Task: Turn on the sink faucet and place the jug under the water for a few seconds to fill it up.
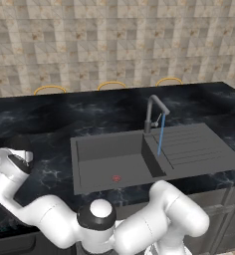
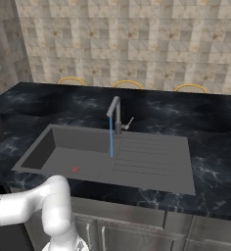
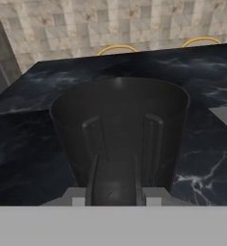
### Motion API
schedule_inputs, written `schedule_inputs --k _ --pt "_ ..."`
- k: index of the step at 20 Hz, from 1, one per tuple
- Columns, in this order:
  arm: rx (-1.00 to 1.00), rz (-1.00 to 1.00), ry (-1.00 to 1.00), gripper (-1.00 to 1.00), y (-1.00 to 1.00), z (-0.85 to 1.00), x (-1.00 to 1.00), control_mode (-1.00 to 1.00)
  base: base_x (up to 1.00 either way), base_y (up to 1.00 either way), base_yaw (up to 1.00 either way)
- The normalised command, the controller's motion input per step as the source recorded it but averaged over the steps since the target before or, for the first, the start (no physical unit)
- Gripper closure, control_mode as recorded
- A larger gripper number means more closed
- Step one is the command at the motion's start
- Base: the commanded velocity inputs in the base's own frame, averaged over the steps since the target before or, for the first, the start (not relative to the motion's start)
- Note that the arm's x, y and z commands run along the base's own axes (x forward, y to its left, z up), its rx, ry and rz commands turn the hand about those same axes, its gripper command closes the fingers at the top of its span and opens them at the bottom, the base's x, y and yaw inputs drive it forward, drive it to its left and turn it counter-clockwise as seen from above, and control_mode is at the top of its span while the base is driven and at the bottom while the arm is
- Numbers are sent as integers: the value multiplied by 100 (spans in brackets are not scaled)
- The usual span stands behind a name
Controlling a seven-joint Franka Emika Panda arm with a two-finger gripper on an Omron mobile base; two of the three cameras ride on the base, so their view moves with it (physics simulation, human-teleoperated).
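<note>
Gripper (image 3: 116, 190) fingers straddling the jug (image 3: 120, 129) handle, jug on counter (image 3: 19, 158)

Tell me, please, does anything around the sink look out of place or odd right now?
Yes: the water from the sink faucet lands on the ribbed drainboard, not in the basin. Nothing catches it; the jug sits off to the side at the gripper.

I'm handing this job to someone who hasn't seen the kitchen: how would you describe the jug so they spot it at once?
Start at the black marble counter and go left of the sink, away from the running faucet. The jug stands there upright, with the claw closed on it. It is a dark, nearly black open-topped vessel, wider at the rim than at the base, and nothing else stands on that stretch of counter.
</note>
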Motion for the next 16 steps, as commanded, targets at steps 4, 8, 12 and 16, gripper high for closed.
schedule_inputs --k 4,8,12,16 --pt "3 0 -3 100 0 -3 -5 -100 0 0 0" --pt "2 -2 -14 100 -4 2 -35 -100 0 0 0" --pt "6 -25 -7 100 -29 42 -28 -100 0 0 0" --pt "10 -32 0 100 -68 69 -1 -100 0 0 0"
